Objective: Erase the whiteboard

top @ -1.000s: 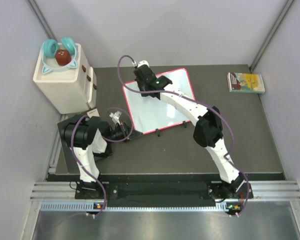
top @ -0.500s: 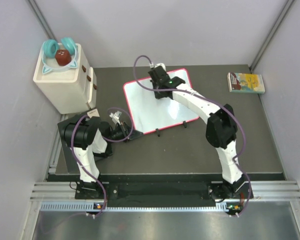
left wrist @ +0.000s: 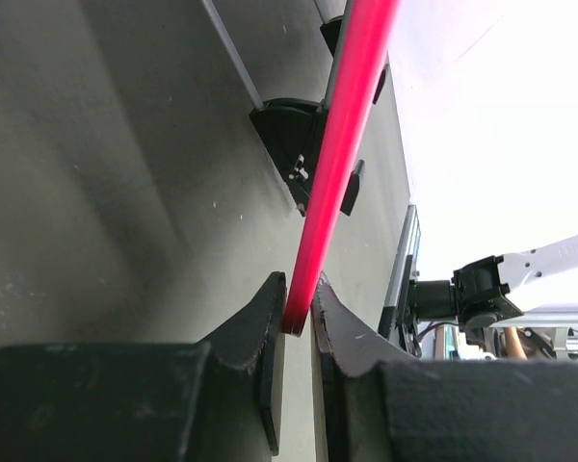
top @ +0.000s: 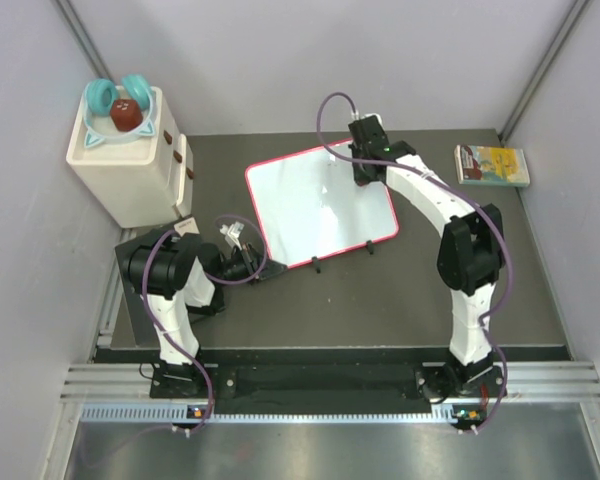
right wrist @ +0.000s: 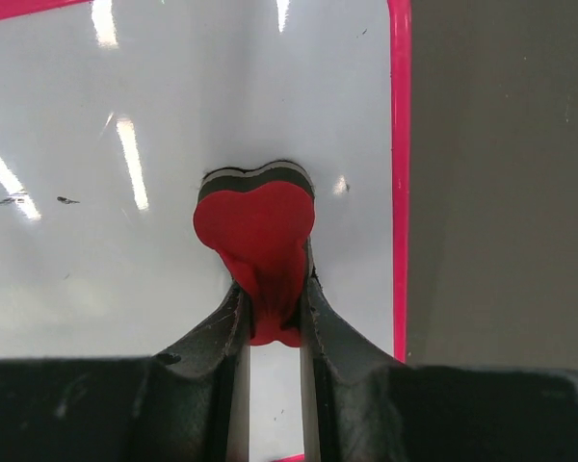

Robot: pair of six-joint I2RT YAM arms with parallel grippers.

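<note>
Likely light, stiff, slick whiteboard (top: 320,205); best gripped at near-left rim (left wrist: 342,144), pinched in closed left jaws; red eraser (right wrist: 255,231) clamped in closed right jaws.

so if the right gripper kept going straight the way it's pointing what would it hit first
The whiteboard. The red heart-shaped eraser that the right gripper pinches looks pressed against its white face, just inside the red rim. Actual contact is hard to confirm from this angle.
</note>
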